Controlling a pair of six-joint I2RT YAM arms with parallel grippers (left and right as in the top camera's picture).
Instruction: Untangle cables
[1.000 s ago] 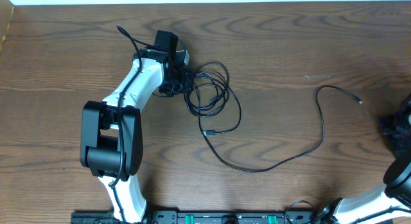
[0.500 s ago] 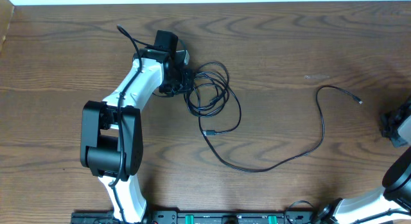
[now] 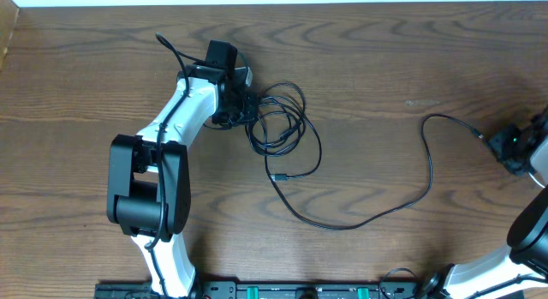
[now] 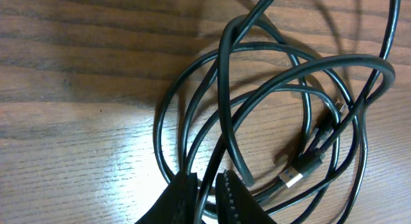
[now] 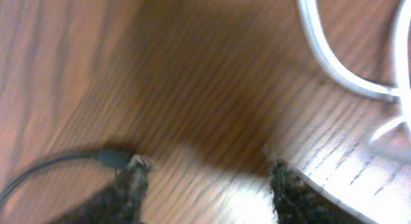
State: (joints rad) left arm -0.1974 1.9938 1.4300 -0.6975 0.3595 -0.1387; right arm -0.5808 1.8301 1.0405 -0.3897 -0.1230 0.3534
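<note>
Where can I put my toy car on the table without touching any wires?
Bare wood lies left of the left arm, and between the black tangle and the long black cable's far end. It's crowded around the tangle, where the left gripper pinches it.

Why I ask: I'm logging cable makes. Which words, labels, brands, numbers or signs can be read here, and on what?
No text can be read in any view.
black cables: no print shows on the cords.
USB plug: bare metal, no marking legible.
left arm: no label visible.
strip at the table's near edge: too small to read.
white cable: blurred, nothing legible.
</note>
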